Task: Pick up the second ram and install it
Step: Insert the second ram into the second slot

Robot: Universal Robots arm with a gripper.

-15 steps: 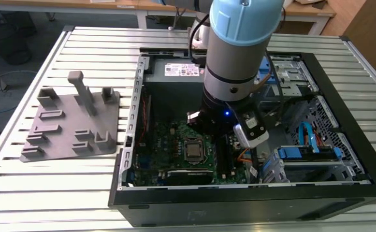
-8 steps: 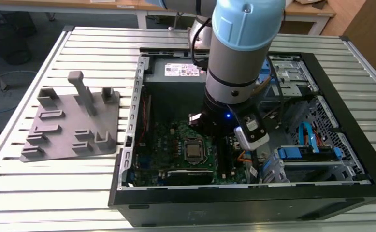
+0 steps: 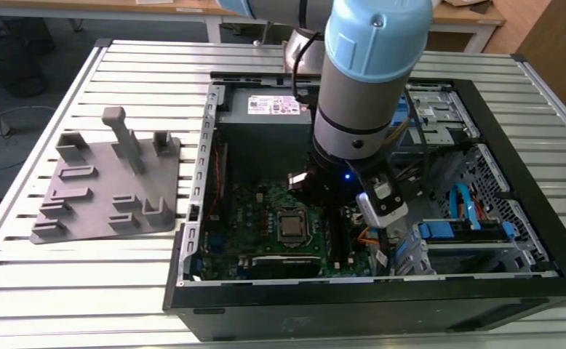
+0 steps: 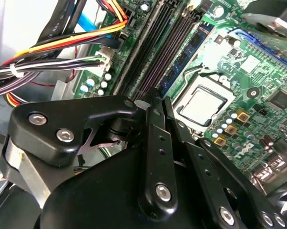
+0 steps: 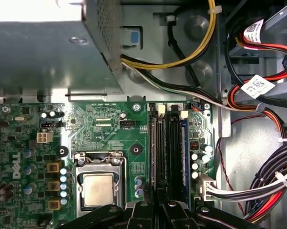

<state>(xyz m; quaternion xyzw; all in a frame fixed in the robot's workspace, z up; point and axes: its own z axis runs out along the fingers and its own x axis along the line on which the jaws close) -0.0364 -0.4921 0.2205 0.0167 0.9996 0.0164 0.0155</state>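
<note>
The second ram point(image 4: 181, 62), a dark-blue strip with small chips, stands on edge in the long slot beside the processor point(image 4: 200, 102) on the green motherboard point(image 4: 258, 71). My gripper point(image 4: 155, 98) is almost shut, its two black fingers closed on the near end of that strip. In the first wrist view the gripper point(image 5: 158, 198) sits over the memory slots point(image 5: 158, 148) next to the processor point(image 5: 98, 188). In the exterior view my arm point(image 3: 361, 109) reaches down into the open computer case point(image 3: 516, 283).
A blue strip point(image 5: 184, 152) runs along the slot farthest from the processor. Bundled cables point(image 5: 272, 186) and a silver power supply point(image 5: 43, 52) crowd the slots. A grey holder fixture point(image 3: 108, 182) lies on the slatted table at the exterior view's left. Drive bays point(image 3: 468, 233) fill the case's other side.
</note>
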